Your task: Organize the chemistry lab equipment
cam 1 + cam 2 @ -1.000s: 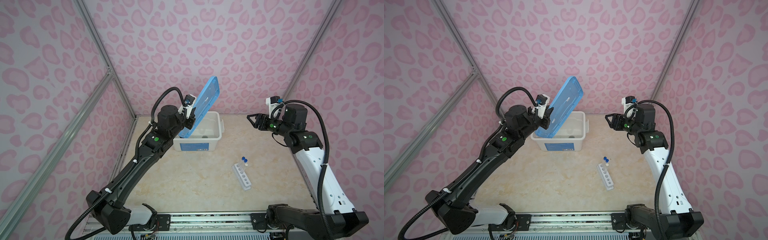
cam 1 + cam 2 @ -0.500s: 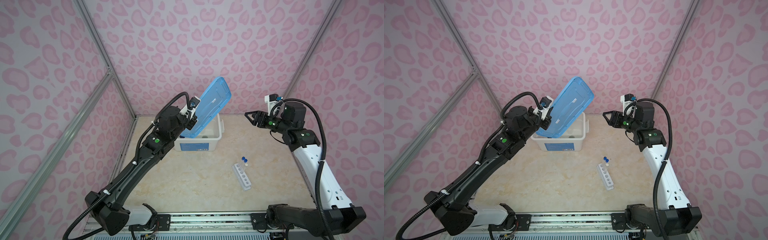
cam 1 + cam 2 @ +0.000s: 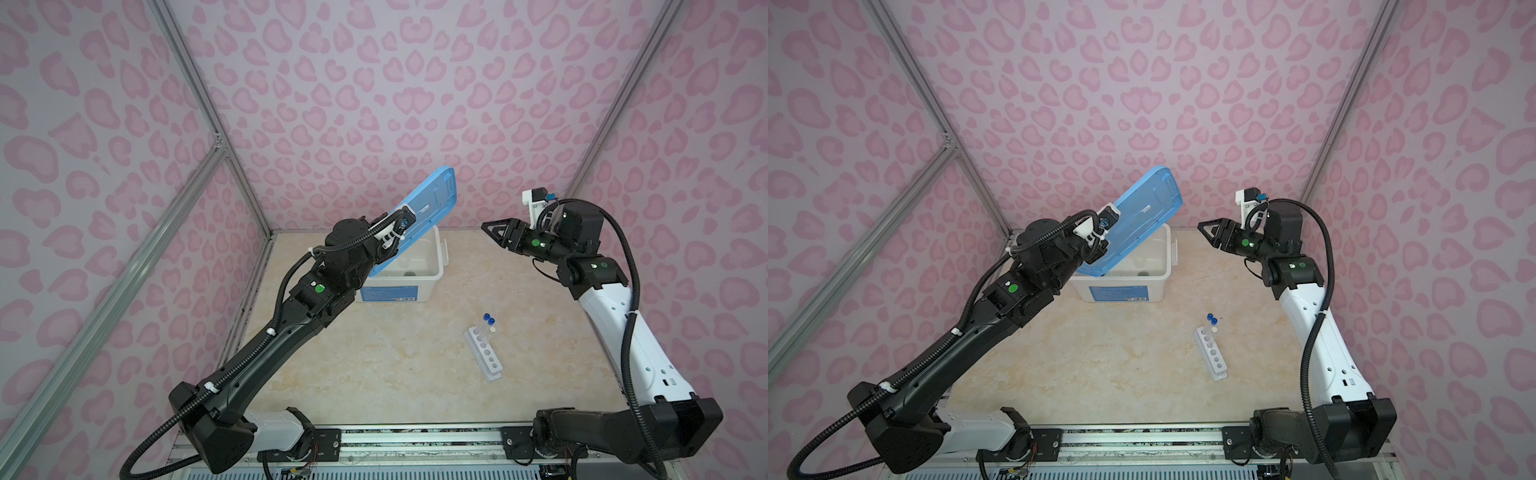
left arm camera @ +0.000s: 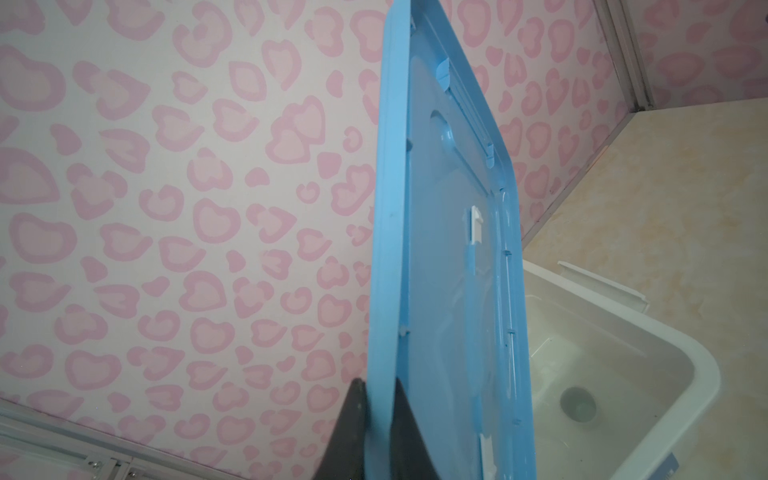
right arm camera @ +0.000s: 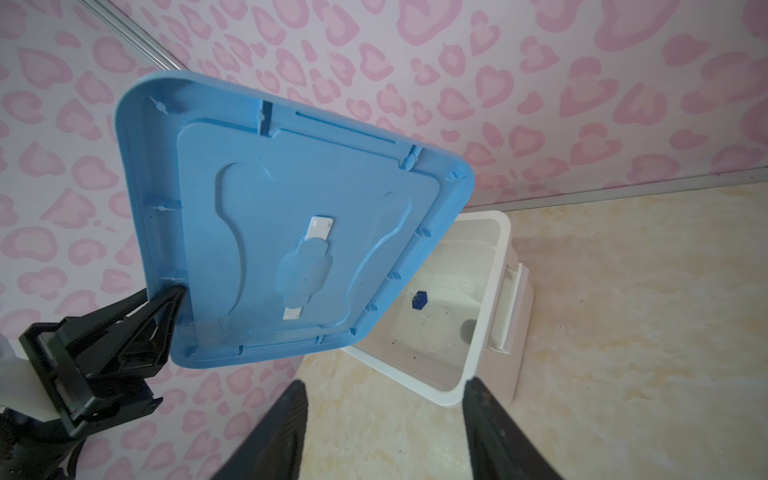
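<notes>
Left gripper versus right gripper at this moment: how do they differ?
The left gripper has its jaws shut on the rim of the lid; the right gripper has its jaws open and holds nothing. The left gripper is at one side of the bin, holding the lid tilted over it; the right gripper hangs at the bin's other side, touching neither. Both have black jaws and are up in the air.
</notes>
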`<state>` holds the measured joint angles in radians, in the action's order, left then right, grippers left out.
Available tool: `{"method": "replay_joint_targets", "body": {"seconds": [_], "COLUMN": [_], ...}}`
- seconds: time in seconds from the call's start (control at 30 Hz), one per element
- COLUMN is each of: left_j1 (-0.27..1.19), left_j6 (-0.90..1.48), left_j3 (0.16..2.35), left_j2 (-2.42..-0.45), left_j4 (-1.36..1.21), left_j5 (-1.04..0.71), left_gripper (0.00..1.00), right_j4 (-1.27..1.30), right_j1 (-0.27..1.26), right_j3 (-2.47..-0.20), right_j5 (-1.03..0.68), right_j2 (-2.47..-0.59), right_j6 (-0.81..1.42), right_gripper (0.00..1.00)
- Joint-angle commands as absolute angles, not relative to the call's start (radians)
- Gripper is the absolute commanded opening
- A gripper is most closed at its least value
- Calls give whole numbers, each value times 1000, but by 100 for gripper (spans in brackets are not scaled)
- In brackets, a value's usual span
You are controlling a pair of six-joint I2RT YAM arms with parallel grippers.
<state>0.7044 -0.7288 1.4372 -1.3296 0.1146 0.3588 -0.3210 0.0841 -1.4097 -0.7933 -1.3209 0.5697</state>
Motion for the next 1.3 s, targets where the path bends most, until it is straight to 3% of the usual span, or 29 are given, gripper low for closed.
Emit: {"method": "replay_joint_targets", "body": {"seconds": [0.0, 0.27, 0.6, 1.27], "left_j1": [722, 789, 882, 1014], "left_j6": [-872, -1231, -1535, -1671], "left_j3": [1426, 1362, 1246, 1152], "left_j2": [-1327, -1356, -1343, -1349], "left_j4": [32, -159, -398, -492], "left_j5": [454, 584, 606, 610], "left_gripper": [6, 3, 4, 3], "right_j4": [-226, -215, -4, 54], "right_j1": [83, 84, 103, 123], "right_j3": [-1430, -1507, -1422, -1316], "right_j5": [-894, -933, -972, -922], "right_j2": [-1324, -1351, -1406, -1438], "right_j6": [677, 827, 1011, 1206], "right_gripper": [61, 70, 95, 96]}}
